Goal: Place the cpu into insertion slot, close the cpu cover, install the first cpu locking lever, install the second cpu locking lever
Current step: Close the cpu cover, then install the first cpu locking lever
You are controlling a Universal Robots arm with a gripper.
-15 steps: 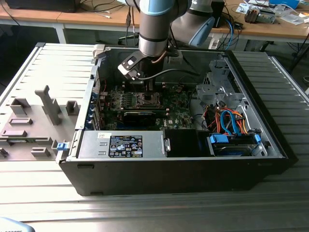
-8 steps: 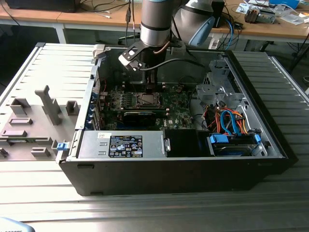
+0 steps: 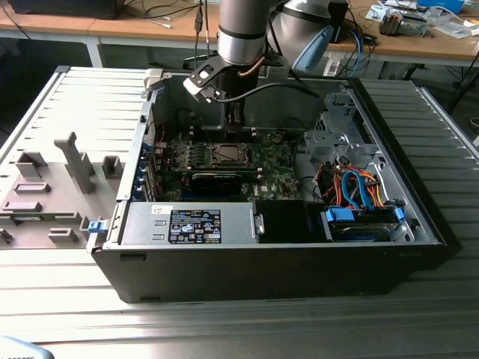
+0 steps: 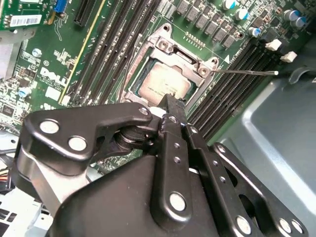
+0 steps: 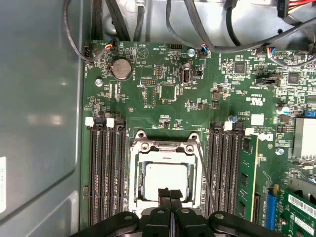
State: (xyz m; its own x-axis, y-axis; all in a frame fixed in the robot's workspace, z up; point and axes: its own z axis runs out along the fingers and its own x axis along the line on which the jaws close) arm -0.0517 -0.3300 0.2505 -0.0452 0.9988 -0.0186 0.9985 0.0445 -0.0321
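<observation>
Robotics or electronics lab, not a home. Centre of the exterior view: desktop computer case (image 3: 299, 269) lying open on a ridged metal bench (image 3: 224, 329), green circuit board (image 3: 277, 176) and coloured wiring (image 3: 355, 191) exposed. From the top centre, a grey industrial robot arm (image 3: 243, 30) reaching down into it with a black claw (image 3: 236, 133). At middle left, grey moulded fixtures (image 3: 75, 161) laid out on the bench. Along the top edge, wooden desks (image 3: 150, 28) strewn with cables (image 3: 161, 9) and, at upper right, loose hardware (image 3: 404, 22).
</observation>
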